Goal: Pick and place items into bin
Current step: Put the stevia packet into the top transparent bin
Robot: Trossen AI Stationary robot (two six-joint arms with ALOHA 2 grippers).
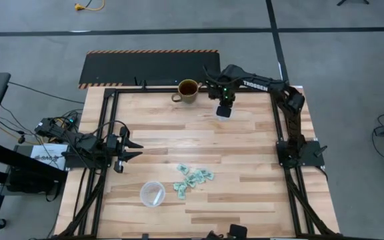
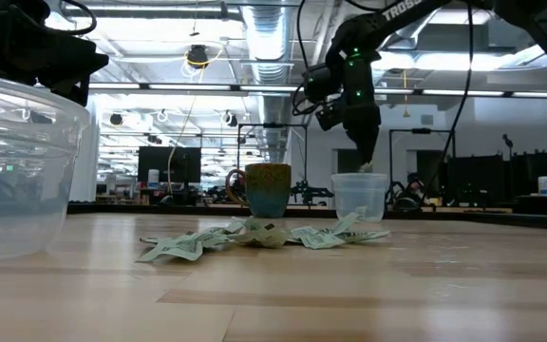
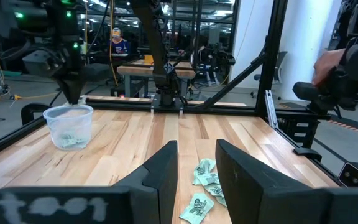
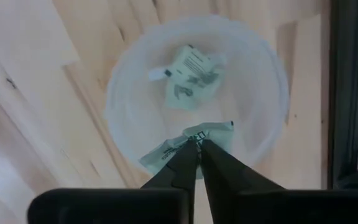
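Note:
Several pale mint-green wrapped packets (image 1: 192,179) lie in a loose pile on the wooden table; they also show in the low view (image 2: 264,236) and the left wrist view (image 3: 204,186). My right gripper (image 4: 197,148) is shut on one packet (image 4: 185,142) above a small clear cup (image 4: 266,118) at the far side. One packet (image 4: 191,78) lies on the cup's bottom. In the low view my right gripper (image 2: 367,160) stands at the cup's (image 2: 359,198) mouth. My left gripper (image 3: 196,163) is open and empty at the table's left (image 1: 131,150). My right gripper pinches the packet between its two fingertips, at the packet's edge (image 4: 194,135). The fingers point down from above. The packet hangs below the tips, clear of the cup's bottom, over the cup's opening.
A brown-rimmed mug (image 1: 188,90) stands just left of the cup at the far edge. A wider clear round container (image 1: 153,193) sits near the front, left of the pile. Black frame rails (image 1: 279,133) run along the table's sides.

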